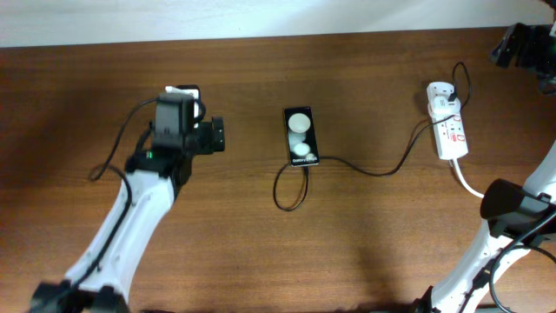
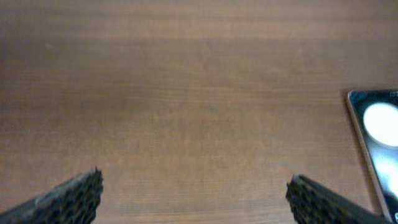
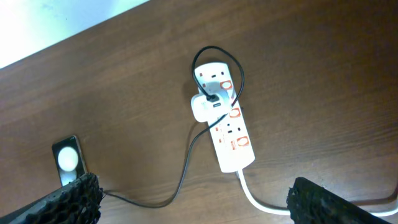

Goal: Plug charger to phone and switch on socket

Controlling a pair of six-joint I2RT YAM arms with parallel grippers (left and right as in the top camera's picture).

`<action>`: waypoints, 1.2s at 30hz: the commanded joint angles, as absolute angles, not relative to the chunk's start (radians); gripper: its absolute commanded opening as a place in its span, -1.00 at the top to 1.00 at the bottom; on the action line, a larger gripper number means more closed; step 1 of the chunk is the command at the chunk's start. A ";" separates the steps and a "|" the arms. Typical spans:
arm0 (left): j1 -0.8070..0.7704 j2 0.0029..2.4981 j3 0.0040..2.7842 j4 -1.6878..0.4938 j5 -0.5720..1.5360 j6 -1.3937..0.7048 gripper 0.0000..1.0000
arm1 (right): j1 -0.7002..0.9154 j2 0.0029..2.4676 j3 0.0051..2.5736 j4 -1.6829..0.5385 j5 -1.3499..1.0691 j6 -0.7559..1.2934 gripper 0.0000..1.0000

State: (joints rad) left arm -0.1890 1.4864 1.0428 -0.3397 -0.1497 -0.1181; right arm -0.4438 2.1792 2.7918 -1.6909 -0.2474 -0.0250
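Note:
The black phone (image 1: 301, 136) lies flat at the table's middle, two white reflections on its screen. The thin black charger cable (image 1: 373, 170) runs from a white adapter (image 1: 443, 106) in the white socket strip (image 1: 450, 130), makes a small loop and ends at the phone's near end; I cannot tell if the tip is inserted. My left gripper (image 1: 216, 135) is open and empty, left of the phone. In the left wrist view the left gripper (image 2: 196, 180) is over bare wood, with the phone (image 2: 379, 137) at the right edge. My right gripper (image 1: 514, 45) is open, high at the far right. In the right wrist view the right gripper (image 3: 194, 190) hangs above the socket (image 3: 229, 130), cable (image 3: 185, 171) and phone (image 3: 67, 158).
The socket's thick white cord (image 1: 469, 184) runs toward the right arm's base (image 1: 512, 198). It also shows in the right wrist view (image 3: 264, 204). The table's far edge meets a white surface (image 1: 261, 17).

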 commanded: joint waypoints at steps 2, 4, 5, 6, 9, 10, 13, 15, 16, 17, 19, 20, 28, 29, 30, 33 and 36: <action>-0.187 1.204 0.740 -0.139 -0.204 -0.106 -0.98 | -0.445 2.166 2.796 -1.698 -0.238 -0.017 -0.97; -0.187 1.090 0.636 -0.084 -0.225 -0.099 -0.98 | -0.445 2.166 2.796 -1.699 -0.238 -0.017 -0.97; -0.187 1.036 0.593 -0.053 -0.230 -0.099 -0.98 | -0.445 2.166 2.796 -1.699 -0.238 -0.017 -0.98; -0.187 0.996 0.555 -0.011 -0.233 -0.099 -0.98 | -0.445 2.166 2.796 -1.699 -0.238 -0.017 -0.97; -0.169 0.889 0.426 0.146 -0.232 -0.099 -0.98 | -0.445 2.166 2.796 -1.698 -0.238 -0.017 -0.97; -0.157 0.860 0.384 0.191 -0.229 -0.100 -0.98 | -0.445 2.166 2.796 -1.699 -0.238 -0.017 -0.97; -0.141 0.759 0.274 0.295 -0.225 -0.100 -0.98 | -0.445 2.166 2.796 -1.699 -0.238 -0.017 -0.97; -0.141 0.678 0.149 0.480 -0.225 -0.100 -0.98 | -0.445 2.166 2.796 -1.699 -0.238 -0.017 -0.97; -0.141 0.650 0.091 0.565 -0.225 -0.100 -0.98 | -0.445 2.166 2.796 -1.699 -0.238 -0.017 -0.97; -0.141 0.626 0.052 0.605 -0.224 -0.100 -0.98 | -0.445 2.166 2.796 -1.699 -0.238 -0.017 -0.97; -0.129 0.527 0.009 0.558 -0.179 -0.100 -0.98 | -0.445 2.166 2.796 -1.699 -0.238 -0.017 -0.97; -0.110 0.487 0.009 0.514 -0.146 -0.100 -0.98 | -0.445 2.166 2.796 -1.699 -0.238 -0.017 -0.97; -0.056 0.238 0.009 0.113 -0.104 -0.100 -0.98 | -0.445 2.166 2.796 -1.699 -0.238 -0.017 -0.97; -0.056 0.211 0.009 0.065 -0.100 -0.100 -0.98 | -0.445 2.166 2.796 -1.699 -0.238 -0.017 -0.97; -0.056 0.190 0.009 0.026 -0.100 -0.100 -0.98 | -0.445 2.166 2.796 -1.699 -0.238 -0.017 -0.97; -0.014 0.142 0.009 -0.081 -0.049 -0.096 -0.98 | -0.445 2.166 2.796 -1.698 -0.238 -0.017 -0.97; 0.008 0.112 0.009 -0.084 -0.040 -0.095 -0.98 | -0.445 2.166 2.796 -1.698 -0.238 -0.017 -0.97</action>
